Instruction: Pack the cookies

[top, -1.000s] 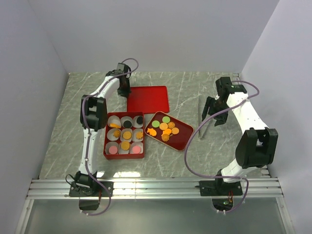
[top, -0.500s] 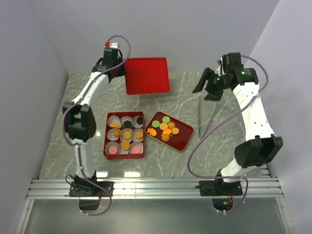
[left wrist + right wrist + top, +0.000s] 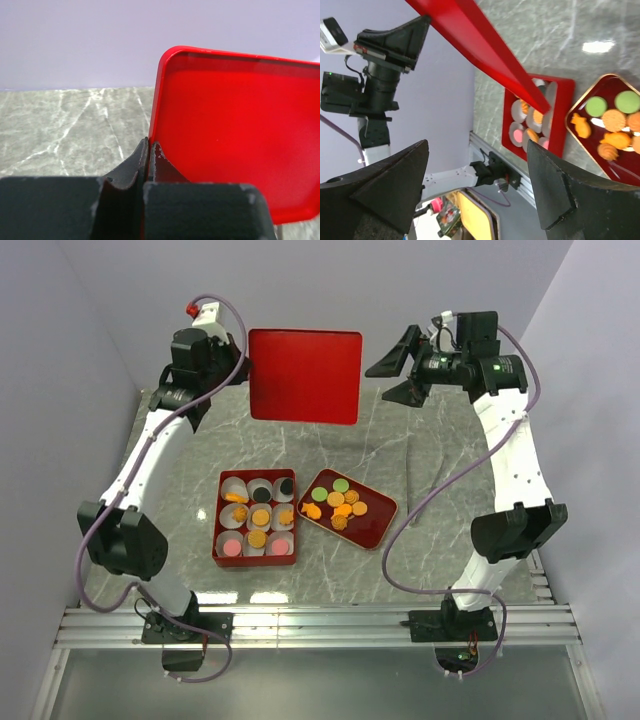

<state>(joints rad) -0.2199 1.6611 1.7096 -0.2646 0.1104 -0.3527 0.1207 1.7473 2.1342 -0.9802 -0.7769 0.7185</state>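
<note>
Lying under everything is a grey counter (image 3: 330, 575), smooth, with white lines like marble. High over its far side hangs a flat red lid (image 3: 305, 375). It is square with round corners and a low rim, and it is shiny like plastic. Down near the middle of the counter sits a square red box (image 3: 255, 562) with straight walls. Just beside its right side is a dark red tray (image 3: 375, 525) with round corners, set at a slant.

The left tool (image 3: 150, 150) is pressed together on the lid's left edge and holds it up. The right tool (image 3: 395, 370) is spread wide in the air near the lid's right edge, not touching it. From the right wrist, the lid's edge cuts across the box and hides some of it.

Nine white paper cups (image 3: 233, 485) fill the box, three by three. The cookies (image 3: 340, 500) are small; orange and green ones lie loose in the tray, and orange, pink and black ones sit in the cups
</note>
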